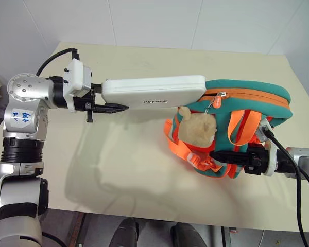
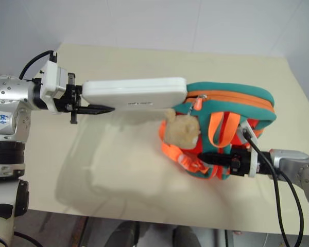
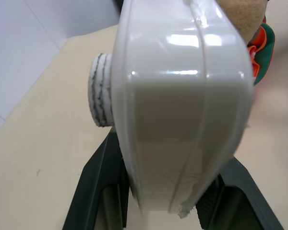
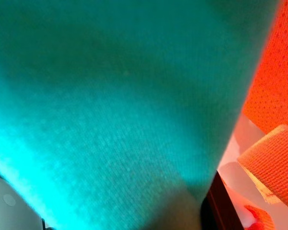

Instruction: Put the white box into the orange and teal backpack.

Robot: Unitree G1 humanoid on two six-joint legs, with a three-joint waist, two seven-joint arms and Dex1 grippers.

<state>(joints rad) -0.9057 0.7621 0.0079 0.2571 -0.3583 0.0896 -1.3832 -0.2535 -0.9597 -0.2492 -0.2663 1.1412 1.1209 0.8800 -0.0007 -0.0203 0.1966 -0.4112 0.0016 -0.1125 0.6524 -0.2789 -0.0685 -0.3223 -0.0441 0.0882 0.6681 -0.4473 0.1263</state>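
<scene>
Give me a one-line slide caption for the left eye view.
Left gripper holds the white box level above the table, its far end at the orange and teal backpack, gripped by the right gripper.

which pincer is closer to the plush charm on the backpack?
Right. The right pincer is shut on the orange and teal backpack just below the plush charm. The left pincer holds the white box by its left end, well off to the left.

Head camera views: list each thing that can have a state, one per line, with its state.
white box: held level above the table, far end at the backpack's zipper.
orange and teal backpack: on the table, whether unzipped cannot be told.
plush charm: hanging on the backpack's front.
left gripper: shut on the box.
right gripper: shut on the backpack.
</scene>
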